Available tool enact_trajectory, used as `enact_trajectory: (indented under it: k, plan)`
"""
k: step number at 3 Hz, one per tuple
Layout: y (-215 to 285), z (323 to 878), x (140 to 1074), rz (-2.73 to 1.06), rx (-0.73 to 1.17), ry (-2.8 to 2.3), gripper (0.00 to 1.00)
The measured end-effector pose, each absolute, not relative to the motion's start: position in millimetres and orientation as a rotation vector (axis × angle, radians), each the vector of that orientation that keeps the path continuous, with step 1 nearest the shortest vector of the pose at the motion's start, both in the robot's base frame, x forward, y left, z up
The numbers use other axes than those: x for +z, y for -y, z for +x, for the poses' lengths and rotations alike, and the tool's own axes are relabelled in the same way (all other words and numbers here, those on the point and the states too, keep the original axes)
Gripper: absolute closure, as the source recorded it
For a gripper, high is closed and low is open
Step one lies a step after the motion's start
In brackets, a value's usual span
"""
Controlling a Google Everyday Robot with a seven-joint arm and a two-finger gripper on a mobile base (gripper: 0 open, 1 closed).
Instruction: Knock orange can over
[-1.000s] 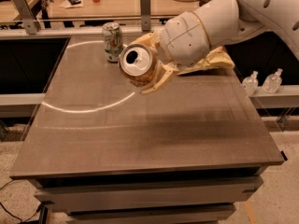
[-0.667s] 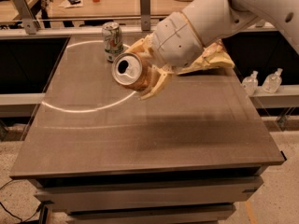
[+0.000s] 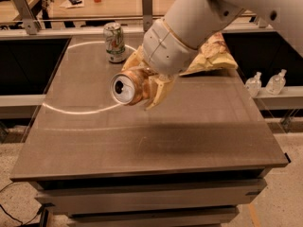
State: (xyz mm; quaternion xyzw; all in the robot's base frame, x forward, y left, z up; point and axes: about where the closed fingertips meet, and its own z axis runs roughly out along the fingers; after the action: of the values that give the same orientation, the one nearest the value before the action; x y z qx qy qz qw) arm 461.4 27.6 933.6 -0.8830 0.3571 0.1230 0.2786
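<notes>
The hand (image 3: 147,83) is closed around the orange can (image 3: 126,88), which lies sideways over the tabletop (image 3: 199,131), silver top toward the camera.

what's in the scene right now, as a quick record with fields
hand: over the middle of the table, closed around the orange can
orange can: tipped on its side, silver top facing the camera
white and green can: upright, back left of the table
chip bag: back right, partly behind the arm
</notes>
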Motion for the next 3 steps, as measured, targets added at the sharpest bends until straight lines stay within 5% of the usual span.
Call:
enact_trajectory:
  k: [3]
  plan:
    - [-34, 454, 897, -2.648, 0.214, -0.655, 1.0]
